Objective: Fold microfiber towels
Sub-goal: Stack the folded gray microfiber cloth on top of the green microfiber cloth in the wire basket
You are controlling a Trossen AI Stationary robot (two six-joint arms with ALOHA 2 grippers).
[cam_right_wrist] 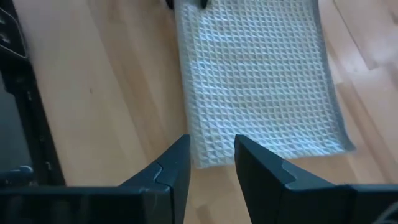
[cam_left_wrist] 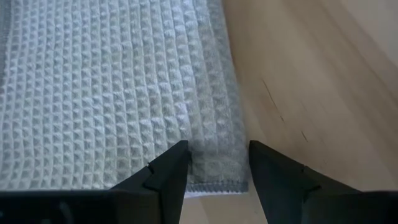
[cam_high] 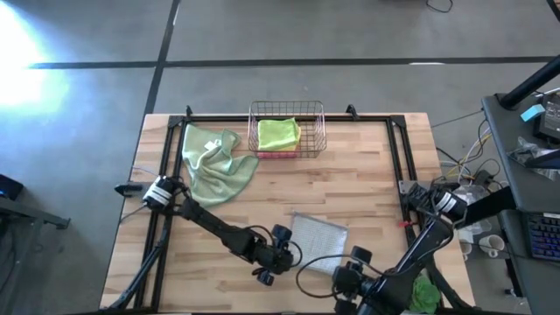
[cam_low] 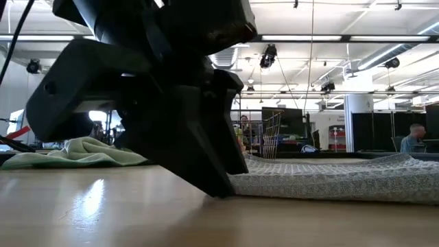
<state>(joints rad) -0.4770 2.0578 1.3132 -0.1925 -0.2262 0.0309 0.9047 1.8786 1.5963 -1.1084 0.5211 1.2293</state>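
A grey-beige waffle towel (cam_high: 318, 240) lies flat near the table's near edge, between the two grippers. The left gripper (cam_left_wrist: 217, 163) sits at its left corner with fingers apart, and the right gripper (cam_right_wrist: 211, 158) at its near edge, also apart. Farther off, a sage towel (cam_high: 213, 164) lies crumpled left of the wire basket (cam_high: 318, 131) holding a lime towel (cam_high: 278, 133).

A grey floor (cam_high: 350, 35) lies around the wooden table (cam_high: 367, 175). Long ceiling lights (cam_low: 329, 38) shine in the big room. A desk (cam_high: 525, 175) stands beside.
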